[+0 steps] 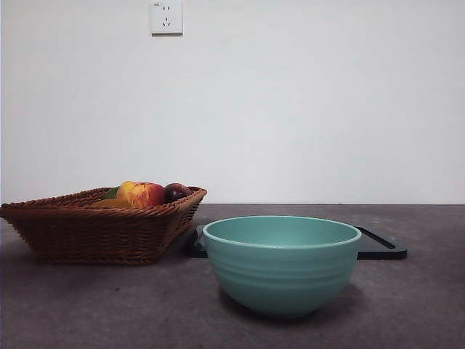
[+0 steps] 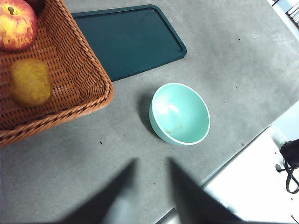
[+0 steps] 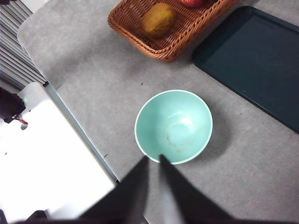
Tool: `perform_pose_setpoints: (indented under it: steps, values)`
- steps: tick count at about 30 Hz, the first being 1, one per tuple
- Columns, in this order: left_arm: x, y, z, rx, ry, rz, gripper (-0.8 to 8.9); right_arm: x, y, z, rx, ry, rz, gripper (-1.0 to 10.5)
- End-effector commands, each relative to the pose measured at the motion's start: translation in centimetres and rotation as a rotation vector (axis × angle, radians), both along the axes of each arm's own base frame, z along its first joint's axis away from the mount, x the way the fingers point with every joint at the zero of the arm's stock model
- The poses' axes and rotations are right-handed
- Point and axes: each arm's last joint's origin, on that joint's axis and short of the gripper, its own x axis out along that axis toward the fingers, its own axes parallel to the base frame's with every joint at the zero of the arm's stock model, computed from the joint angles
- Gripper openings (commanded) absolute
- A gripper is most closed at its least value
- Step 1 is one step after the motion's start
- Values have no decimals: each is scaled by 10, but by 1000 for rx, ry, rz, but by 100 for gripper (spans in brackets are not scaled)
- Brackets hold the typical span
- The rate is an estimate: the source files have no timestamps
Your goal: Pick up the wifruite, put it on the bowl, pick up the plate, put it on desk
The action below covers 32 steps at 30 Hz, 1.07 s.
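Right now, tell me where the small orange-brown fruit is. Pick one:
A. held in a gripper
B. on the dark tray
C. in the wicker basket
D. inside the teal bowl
C. The wifruite lies on the weave of the wicker basket, near the apple, while the bowl shows only its bare inside, the dark tray carries nothing, and neither gripper holds anything.

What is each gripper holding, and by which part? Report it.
Nothing is held. The left gripper and right gripper both hang empty above the desk.
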Motion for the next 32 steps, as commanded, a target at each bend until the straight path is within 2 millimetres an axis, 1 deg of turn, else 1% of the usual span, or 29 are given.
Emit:
perform_pose_setpoints:
  steps: [1, 2, 3, 4, 17, 21, 27, 32]
  values:
    - [0, -1, 7, -9, -29, -6, 414, 1, 1, 5, 3, -22, 11, 314]
    - [1, -1, 7, -9, -29, -6, 472, 1, 1, 5, 3, -22, 11, 390]
    - [1, -1, 7, -9, -29, -6, 485, 1, 1, 5, 3, -22, 11, 421]
    - [1, -1, 7, -9, -29, -6, 489, 1, 1, 5, 3, -22, 11, 428]
    - [1, -1, 7, -11, -29, -4, 499, 1, 1, 5, 3, -22, 11, 428]
    - [4, -1, 7, -8, -27, 19, 498, 1, 1, 5, 3, -22, 11, 428]
    - [21, -5, 9, 16, -44, 76, 496, 1, 1, 5, 4, -23, 11, 428]
    - [45, -13, 9, 27, -35, 91, 491, 1, 1, 5, 4, -23, 11, 428]
